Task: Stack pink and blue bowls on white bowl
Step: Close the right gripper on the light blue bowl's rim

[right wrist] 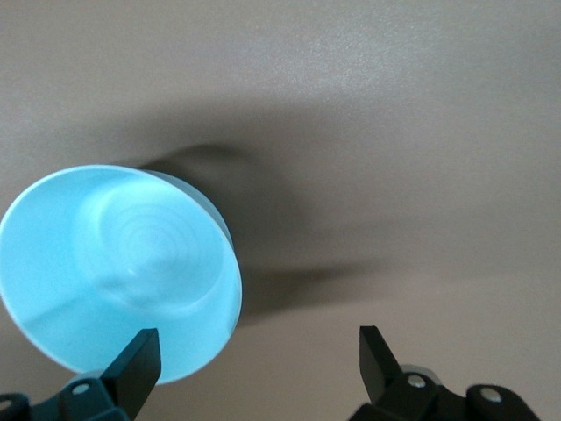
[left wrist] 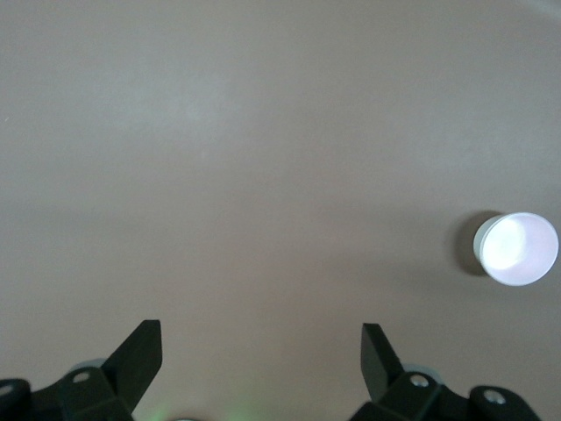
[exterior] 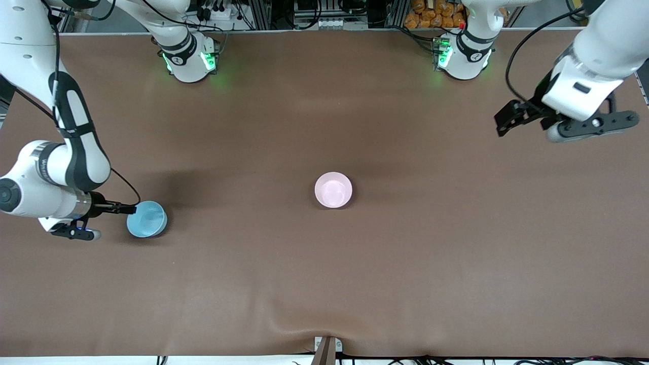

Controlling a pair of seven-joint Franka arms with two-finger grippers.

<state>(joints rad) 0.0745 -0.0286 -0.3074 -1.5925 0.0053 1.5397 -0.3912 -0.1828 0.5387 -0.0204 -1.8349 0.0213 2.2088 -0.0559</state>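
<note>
The blue bowl (exterior: pixel 147 219) (right wrist: pixel 118 267) stands on the brown table toward the right arm's end. My right gripper (exterior: pixel 129 209) (right wrist: pixel 259 351) is low beside it and open. One fingertip (right wrist: pixel 140 360) overlaps the bowl's rim and the other is off to the side over bare table, so nothing is gripped. The pink bowl (exterior: pixel 333 189) sits alone near the table's middle, and looks pale in the left wrist view (left wrist: pixel 517 248). My left gripper (exterior: pixel 503 121) (left wrist: pixel 261 346) hangs open and empty above the left arm's end of the table. The white bowl is out of view.
A brown mat (exterior: pixel 324 284) covers the table, with a slight wrinkle at its edge nearest the front camera. The two arm bases (exterior: pixel 190 58) (exterior: pixel 464 56) stand along the edge farthest from that camera. Cables and equipment lie past that edge.
</note>
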